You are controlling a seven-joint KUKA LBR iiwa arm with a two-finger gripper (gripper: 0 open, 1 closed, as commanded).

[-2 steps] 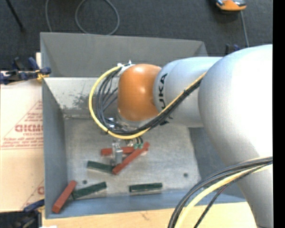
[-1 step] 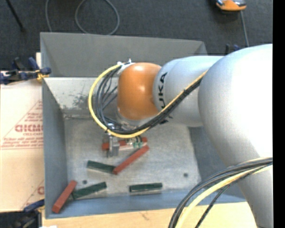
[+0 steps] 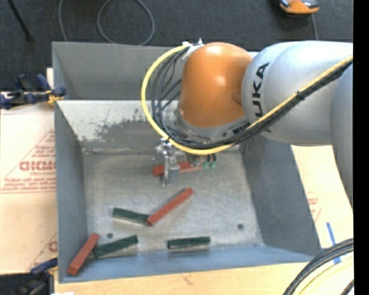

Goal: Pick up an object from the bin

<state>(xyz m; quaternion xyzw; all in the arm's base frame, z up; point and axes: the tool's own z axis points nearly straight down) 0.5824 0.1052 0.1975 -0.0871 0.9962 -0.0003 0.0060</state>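
Red stick [image 3: 188, 166] sits clamped in the hand [image 3: 165, 167].

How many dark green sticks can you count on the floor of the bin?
3 dark green sticks: one left of centre, one lower left beside a red stick, one lower middle. More may be hidden under the arm.

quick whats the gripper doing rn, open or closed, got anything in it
Gripper: closed on a red stick near the back wall of the bin; the stick pokes out on both sides of it.
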